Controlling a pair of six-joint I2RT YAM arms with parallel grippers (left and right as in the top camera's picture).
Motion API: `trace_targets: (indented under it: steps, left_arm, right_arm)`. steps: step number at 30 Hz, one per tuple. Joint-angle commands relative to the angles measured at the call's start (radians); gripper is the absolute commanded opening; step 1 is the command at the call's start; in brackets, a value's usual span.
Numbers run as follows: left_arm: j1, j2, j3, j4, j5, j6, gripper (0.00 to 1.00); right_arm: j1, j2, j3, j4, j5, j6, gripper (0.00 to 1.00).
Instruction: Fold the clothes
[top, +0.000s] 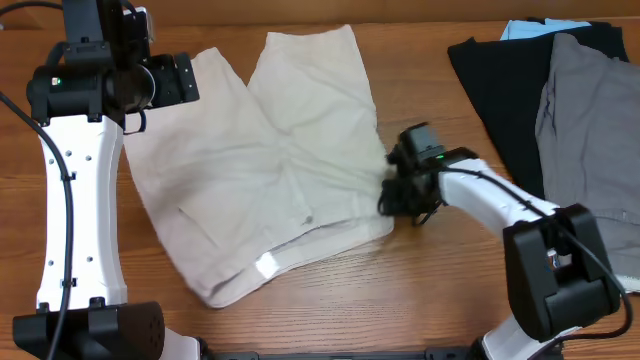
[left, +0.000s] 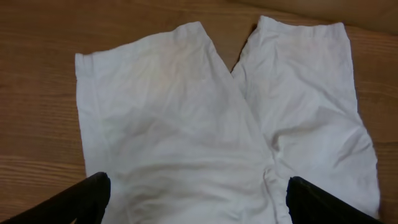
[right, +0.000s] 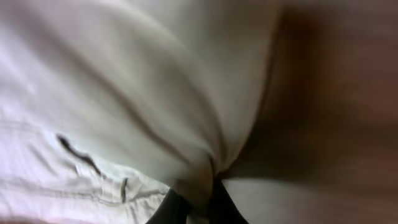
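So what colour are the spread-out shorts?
The shorts are light beige, clearest in the overhead view.

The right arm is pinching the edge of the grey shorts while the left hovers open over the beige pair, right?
No. The right gripper pinches the edge of the beige shorts, not the grey shorts, as the overhead view shows. The left gripper does hover open over the beige pair.

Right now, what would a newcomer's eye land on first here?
The pale beige shorts spread flat in the middle stand out most. The right hand pinches their edge at the right side, while the left hand hangs open above the legs. A black garment and grey shorts lie at the far right.
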Motion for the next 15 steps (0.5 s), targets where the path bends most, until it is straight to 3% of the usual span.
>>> trace_targets:
  steps: [1,9,10,11,12,14,15]
  left_arm:
    - [-0.008,0.001,0.011,0.010,-0.006,0.027,0.94]
    - [-0.072,0.106,0.011,0.043,0.001,0.063,0.95]
    - [-0.086,0.132,0.011,0.053,0.002,0.074,0.95]
    - [-0.099,0.156,0.011,0.066,0.002,0.088,0.95]
    - [-0.111,0.180,0.011,0.078,0.002,0.102,0.95]
    - [-0.142,0.240,0.011,0.123,0.029,0.159,0.95]
    - [-0.154,0.264,0.011,0.149,0.046,0.190,0.95]
  right_arm:
    - [-0.124,0.001,-0.006,0.059,0.097,0.026,0.04]
    - [-0.343,0.001,-0.006,0.296,0.008,-0.047,0.04]
    - [-0.354,0.002,-0.006,0.329,0.007,-0.047,0.08]
    - [-0.362,0.002,-0.006,0.356,0.006,-0.047,0.20]
    - [-0.365,0.001,-0.003,0.372,0.005,-0.047,0.51]
    - [-0.365,0.001,0.018,0.367,-0.003,-0.052,0.94]
    - [-0.365,0.001,0.029,0.359,-0.019,-0.061,1.00]
